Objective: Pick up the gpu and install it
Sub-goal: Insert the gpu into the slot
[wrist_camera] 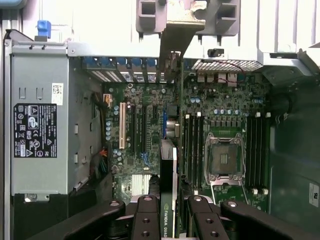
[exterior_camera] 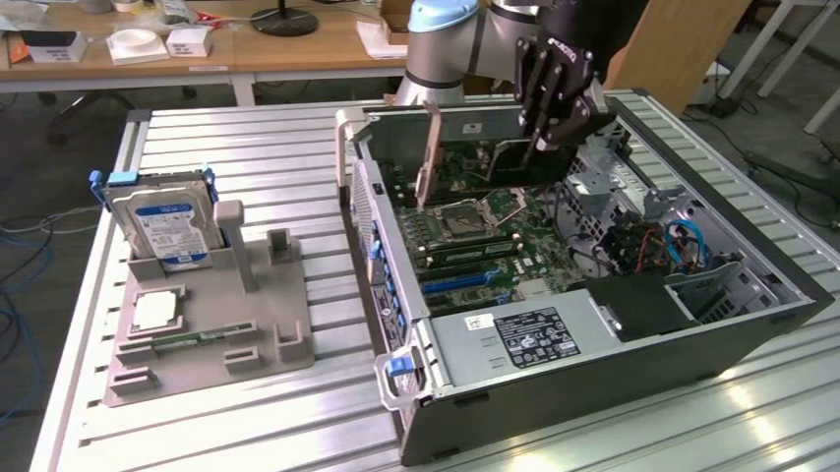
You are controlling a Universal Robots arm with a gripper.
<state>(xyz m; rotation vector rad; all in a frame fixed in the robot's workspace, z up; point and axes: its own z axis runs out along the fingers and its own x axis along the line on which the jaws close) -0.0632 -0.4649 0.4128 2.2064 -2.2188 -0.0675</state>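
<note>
The gpu (wrist_camera: pixel 170 200) is seen edge-on, clamped between the black fingers (wrist_camera: pixel 148 220) of the gripper (wrist_camera: pixel 172 225), one finger pressed against each face. The card is held above the motherboard (wrist_camera: pixel 200 130) inside the open computer case (wrist_camera: pixel 290 150), and its silver end bracket (wrist_camera: pixel 172 55) reaches towards the rear wall of the case. An empty CPU socket (wrist_camera: pixel 223 159) is seen beside the card, flanked by memory slots (wrist_camera: pixel 192 145). The grey power supply (wrist_camera: pixel 40 135), bearing a black label, is mounted along one side of the case.
</note>
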